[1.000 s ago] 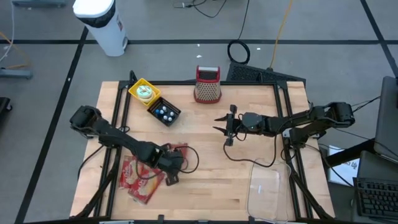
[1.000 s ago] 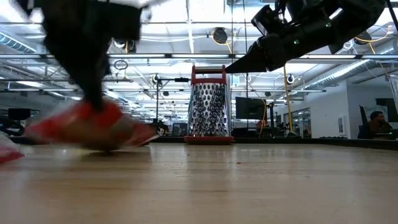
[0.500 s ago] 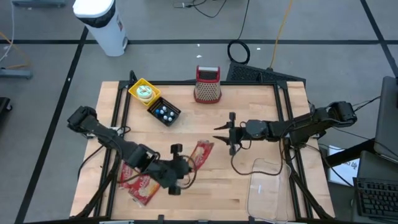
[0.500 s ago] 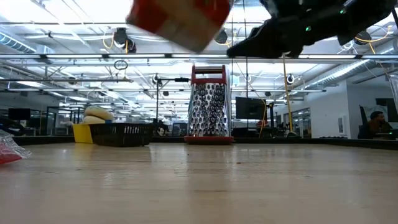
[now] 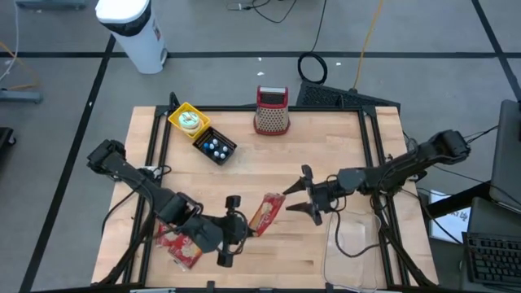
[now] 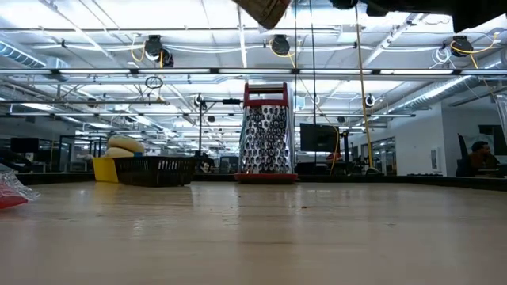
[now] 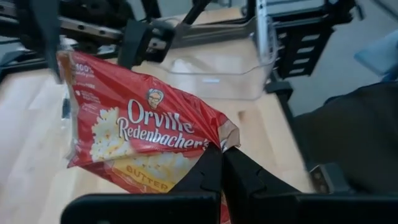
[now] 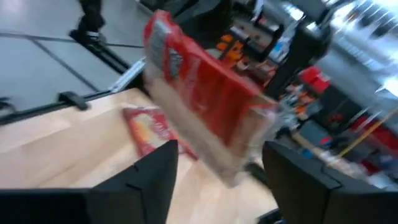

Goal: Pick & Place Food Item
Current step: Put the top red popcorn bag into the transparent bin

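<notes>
A red Orville Redenbacher's popcorn bag (image 7: 143,130) hangs in the air over the table's near middle (image 5: 266,212), with my left gripper (image 5: 247,221) shut on it. My right gripper (image 5: 299,200) faces it from the table's right, open. Its two fingers (image 8: 140,177) stand on either side of the bag's far end (image 8: 205,112); whether they touch it I cannot tell. A second red bag (image 5: 181,248) lies flat on the table at the near left. Only the held bag's lower corner (image 6: 265,9) shows in the low view. My left gripper pinches the bag's crimped end (image 7: 219,135) between its two shut fingers. The fingers come from the table's left, slanting down, and lie along the bag. The bag is lifted clear of the table and sticks out beyond the fingers toward my right gripper.
A clear plastic container (image 5: 354,248) stands at the near right corner. A yellow bin (image 5: 189,120) and a black basket (image 5: 215,149) sit at the far left, a red-topped grater (image 5: 271,110) at the far middle. A cable (image 5: 358,232) trails under the right arm.
My left gripper has lifted the popcorn bag off the table and carried it up and toward the table's right, turning as it went; the bag now hangs clear. My right gripper has swung toward the near edge to meet the bag and has opened wider.
</notes>
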Robot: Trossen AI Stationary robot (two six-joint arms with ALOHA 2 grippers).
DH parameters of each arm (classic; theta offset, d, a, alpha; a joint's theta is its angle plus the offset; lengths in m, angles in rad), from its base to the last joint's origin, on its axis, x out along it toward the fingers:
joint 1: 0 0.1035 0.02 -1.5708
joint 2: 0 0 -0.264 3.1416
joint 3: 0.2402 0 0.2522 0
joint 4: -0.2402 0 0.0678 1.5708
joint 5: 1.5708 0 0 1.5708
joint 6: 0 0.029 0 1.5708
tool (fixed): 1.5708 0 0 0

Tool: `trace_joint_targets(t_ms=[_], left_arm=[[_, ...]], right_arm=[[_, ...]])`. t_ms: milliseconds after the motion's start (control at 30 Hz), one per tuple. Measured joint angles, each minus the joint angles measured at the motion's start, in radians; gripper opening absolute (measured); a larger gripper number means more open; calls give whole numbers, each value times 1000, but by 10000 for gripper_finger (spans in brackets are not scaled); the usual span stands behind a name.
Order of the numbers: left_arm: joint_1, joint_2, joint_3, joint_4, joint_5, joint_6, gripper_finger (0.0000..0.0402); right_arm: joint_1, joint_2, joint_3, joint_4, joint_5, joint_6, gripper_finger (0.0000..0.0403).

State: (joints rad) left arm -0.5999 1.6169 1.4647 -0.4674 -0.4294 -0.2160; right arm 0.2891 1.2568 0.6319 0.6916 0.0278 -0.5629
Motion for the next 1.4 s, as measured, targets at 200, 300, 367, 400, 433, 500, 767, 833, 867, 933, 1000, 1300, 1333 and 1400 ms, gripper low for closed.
trace_joint_targets(t_ms=[200,300,367,400,433,500,767,833,867,933,1000,1300,1333,1400], left_arm=[[-1,0,0,29,37,14,1],[0,0,0,35,37,13,1],[0,0,0,34,37,14,1],[0,0,0,34,37,14,1],[0,0,0,33,37,14,1],[0,0,0,33,38,17,1],[6,0,0,35,41,30,1],[9,0,0,36,41,30,1],[12,0,0,36,41,30,1],[19,0,0,36,41,30,1],[24,0,0,36,40,30,2],[47,-1,1,35,8,26,22],[47,-2,2,28,-31,20,29],[45,-12,2,-6,-122,14,47]], right_arm=[[28,45,0,125,26,-50,246],[27,54,0,130,27,-51,242],[27,54,0,136,24,-51,237],[27,54,0,140,22,-51,233],[29,54,0,146,15,-51,230],[33,54,0,159,-31,-43,220],[34,54,0,173,-107,-18,172],[34,54,0,173,-107,-18,156],[34,54,0,173,-107,-18,147],[33,54,0,173,-107,-18,127],[34,54,0,173,-110,-17,99],[33,44,0,124,-211,-22,10],[33,32,0,108,-211,-23,10],[34,6,-1,80,-202,-13,10]])
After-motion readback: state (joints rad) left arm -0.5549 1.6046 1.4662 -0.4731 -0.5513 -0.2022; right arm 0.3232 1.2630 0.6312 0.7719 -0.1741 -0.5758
